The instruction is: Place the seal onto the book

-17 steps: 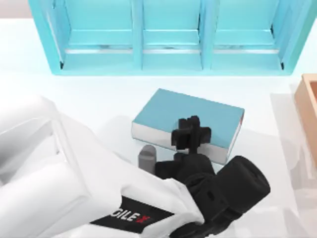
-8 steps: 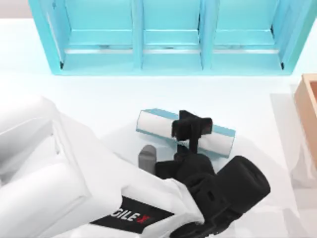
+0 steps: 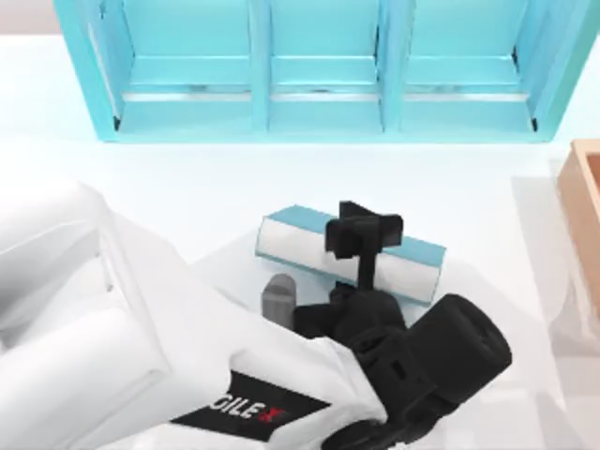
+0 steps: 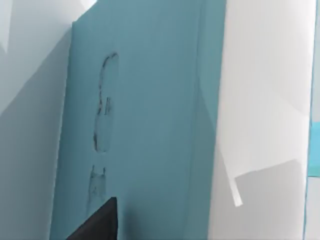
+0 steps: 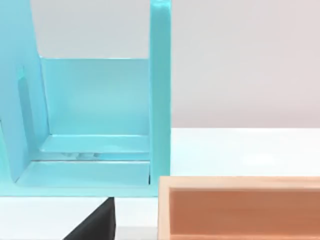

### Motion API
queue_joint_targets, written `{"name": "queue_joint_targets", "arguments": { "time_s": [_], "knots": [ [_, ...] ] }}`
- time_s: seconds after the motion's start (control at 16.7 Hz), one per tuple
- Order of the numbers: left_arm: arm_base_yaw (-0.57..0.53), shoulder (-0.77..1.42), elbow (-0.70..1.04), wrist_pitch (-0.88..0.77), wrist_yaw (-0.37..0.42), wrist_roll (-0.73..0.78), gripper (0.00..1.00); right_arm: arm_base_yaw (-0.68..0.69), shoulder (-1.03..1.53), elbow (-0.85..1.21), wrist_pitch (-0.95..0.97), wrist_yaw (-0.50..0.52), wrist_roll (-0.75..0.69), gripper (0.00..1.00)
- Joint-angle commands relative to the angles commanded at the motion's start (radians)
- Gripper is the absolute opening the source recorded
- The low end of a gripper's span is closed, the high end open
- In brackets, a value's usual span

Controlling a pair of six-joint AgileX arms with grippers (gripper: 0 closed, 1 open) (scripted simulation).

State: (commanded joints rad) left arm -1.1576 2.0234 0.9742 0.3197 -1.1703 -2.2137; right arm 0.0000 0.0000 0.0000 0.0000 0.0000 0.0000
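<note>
Left pincer (image 3: 364, 234) is clamped on the book (image 3: 309, 240), which stands tipped up on its long edge near the middle of the bench (image 3: 216, 183), white page block toward the camera, teal cover showing as a thin strip along the top. In the left wrist view the cover (image 4: 145, 125) is flat, matte teal with faint dark scuffs, and the pages are plain white.

The seal is not something we can place from these views. The task reads seal onto book, yet the arm is handling the book, so we judge this a repositioning step.

To do it well: keep the grip square on the hard boards, avoid twisting, and lower the cover flat (rigid slab, thin edges, prone to toppling).

Right arm is parked near the blue shelf (image 5: 100, 100) and a tan wooden box (image 5: 240, 207); we cannot tell how its pincer stands.
</note>
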Motion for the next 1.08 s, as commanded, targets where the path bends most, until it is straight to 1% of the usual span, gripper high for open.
{"name": "queue_joint_targets", "arguments": {
  "time_s": [0.12, 0.24, 0.42, 0.6, 0.9, 1.08],
  "knots": [
    [-0.006, 0.001, 0.004, -0.012, -0.002, -0.012, 1.00, 0.000, 0.000, 0.000, 0.000, 0.000, 0.000, 1.00],
    [-0.028, 0.008, 0.018, -0.063, -0.009, -0.066, 1.00, 0.000, 0.000, 0.000, 0.000, 0.000, 0.000, 1.00],
    [-0.084, 0.026, 0.053, -0.220, -0.026, -0.224, 1.00, 0.000, 0.000, 0.000, 0.000, 0.000, 0.000, 1.00],
    [-0.156, 0.047, 0.095, -0.464, -0.044, -0.456, 1.00, 0.000, 0.000, 0.000, 0.000, 0.000, 0.000, 1.00],
    [-0.283, 0.070, 0.169, -0.962, -0.071, -0.889, 1.00, 0.000, 0.000, 0.000, 0.000, 0.000, 0.000, 1.00],
    [-0.349, 0.074, 0.206, -1.223, -0.084, -1.118, 1.00, 0.000, 0.000, 0.000, 0.000, 0.000, 0.000, 1.00]
  ]
}}
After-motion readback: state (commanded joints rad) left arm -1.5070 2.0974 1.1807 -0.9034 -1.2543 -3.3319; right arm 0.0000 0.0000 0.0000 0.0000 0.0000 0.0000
